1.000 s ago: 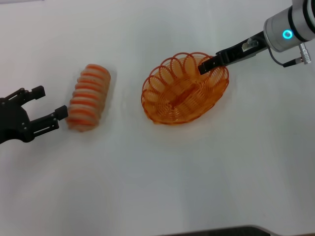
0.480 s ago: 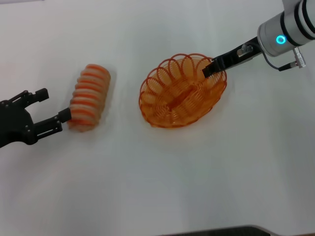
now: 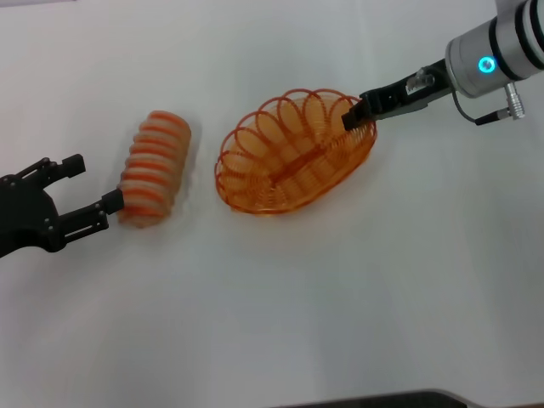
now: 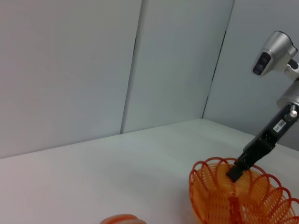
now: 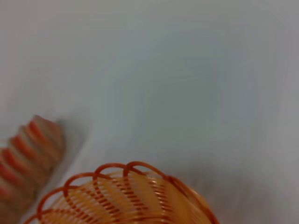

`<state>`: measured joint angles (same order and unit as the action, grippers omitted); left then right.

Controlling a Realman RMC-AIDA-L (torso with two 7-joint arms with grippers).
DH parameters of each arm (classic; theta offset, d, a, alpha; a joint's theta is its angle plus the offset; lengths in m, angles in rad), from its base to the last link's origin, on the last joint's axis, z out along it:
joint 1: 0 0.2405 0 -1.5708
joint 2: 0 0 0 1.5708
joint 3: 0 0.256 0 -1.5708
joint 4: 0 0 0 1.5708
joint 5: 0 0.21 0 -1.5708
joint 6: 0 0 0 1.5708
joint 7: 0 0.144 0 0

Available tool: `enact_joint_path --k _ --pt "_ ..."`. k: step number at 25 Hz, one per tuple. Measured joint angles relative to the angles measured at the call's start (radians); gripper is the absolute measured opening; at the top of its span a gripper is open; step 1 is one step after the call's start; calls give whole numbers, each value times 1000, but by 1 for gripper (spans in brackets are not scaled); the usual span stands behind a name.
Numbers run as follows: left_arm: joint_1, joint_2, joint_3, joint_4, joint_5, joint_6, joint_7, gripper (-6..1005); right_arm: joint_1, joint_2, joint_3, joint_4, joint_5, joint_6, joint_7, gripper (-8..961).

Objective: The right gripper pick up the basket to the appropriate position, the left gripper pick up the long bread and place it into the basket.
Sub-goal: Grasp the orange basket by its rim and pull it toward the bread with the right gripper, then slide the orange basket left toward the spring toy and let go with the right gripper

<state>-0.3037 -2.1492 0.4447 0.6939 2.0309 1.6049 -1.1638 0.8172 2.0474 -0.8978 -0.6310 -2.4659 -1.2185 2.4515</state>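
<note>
The orange wire basket (image 3: 293,153) lies on the white table (image 3: 340,297), tilted, in the middle of the head view. My right gripper (image 3: 354,116) is shut on the basket's far right rim. The long bread (image 3: 154,167), pale tan with orange stripes, lies to the basket's left. My left gripper (image 3: 92,189) is open at the loaf's near left end, one fingertip above its edge. The left wrist view shows the basket (image 4: 243,196) with the right gripper (image 4: 236,171) on its rim. In the right wrist view the basket rim (image 5: 135,196) and the bread (image 5: 28,158) appear.
Grey wall panels (image 4: 117,65) stand behind the table in the left wrist view. A dark edge (image 3: 382,399) runs along the table's near side.
The right gripper has dragged the basket leftward, toward the bread. The left gripper has edged up to the loaf's end and now holds still.
</note>
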Motion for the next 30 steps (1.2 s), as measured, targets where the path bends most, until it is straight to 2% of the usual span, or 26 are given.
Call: enact_joint_path --k 5,12,16,23,30 --pt "0 0 0 4 0 3 11 846 -9 -9 55 -1 48 -53 16 118" --pt "0 -1 -2 6 -3 4 23 846 -30 -10 98 6 81 -89 54 107" --pt "0 -1 -3 8 -4 2 31 846 -42 0 102 7 85 -88 85 102" --pt "0 -1 -1 9 0 -2 45 846 -56 32 130 4 91 -40 127 103" --pt "1 -3 0 8 0 -3 52 846 -57 37 126 12 114 -1 141 104"
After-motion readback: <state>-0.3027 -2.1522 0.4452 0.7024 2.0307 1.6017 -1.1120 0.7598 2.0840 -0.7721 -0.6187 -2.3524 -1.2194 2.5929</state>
